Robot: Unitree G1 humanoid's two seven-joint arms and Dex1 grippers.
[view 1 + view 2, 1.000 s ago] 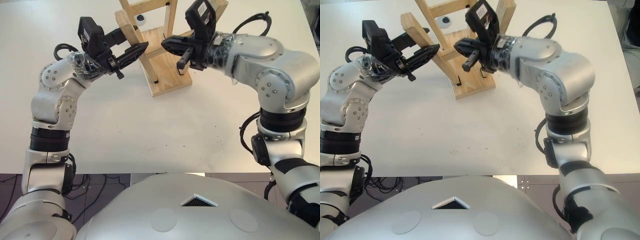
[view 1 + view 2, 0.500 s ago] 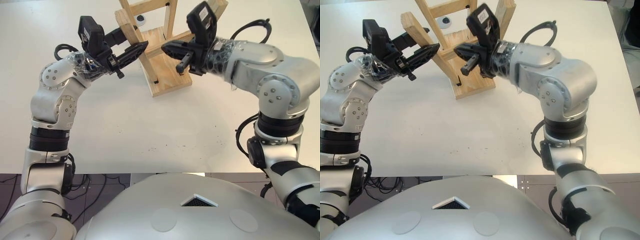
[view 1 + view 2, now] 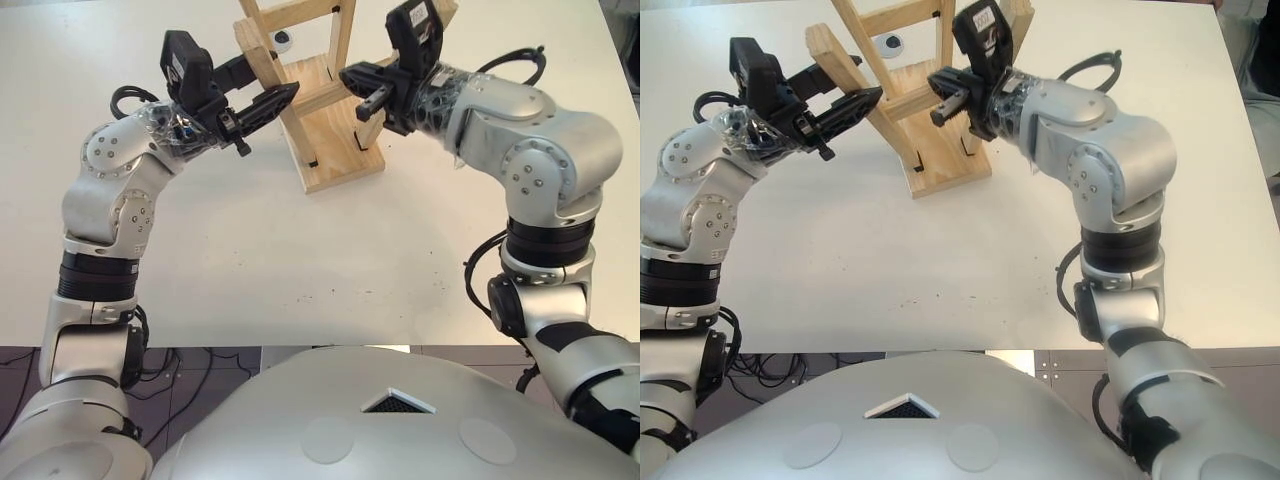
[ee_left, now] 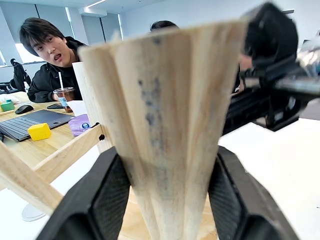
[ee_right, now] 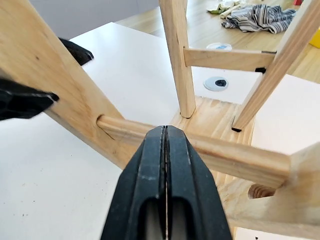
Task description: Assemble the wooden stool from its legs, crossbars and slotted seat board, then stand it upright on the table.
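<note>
Stiff, probably light wooden stool [image 3: 318, 100], seat board [image 3: 345, 168] down on the table [image 3: 250, 250] between the pincers, one leg [image 4: 165, 125] clamped in the left pincer [image 3: 258, 88], right pincer [image 5: 165, 132] closed on nothing close by a crossbar [image 5: 225, 150]: best gripped by its square legs
</note>
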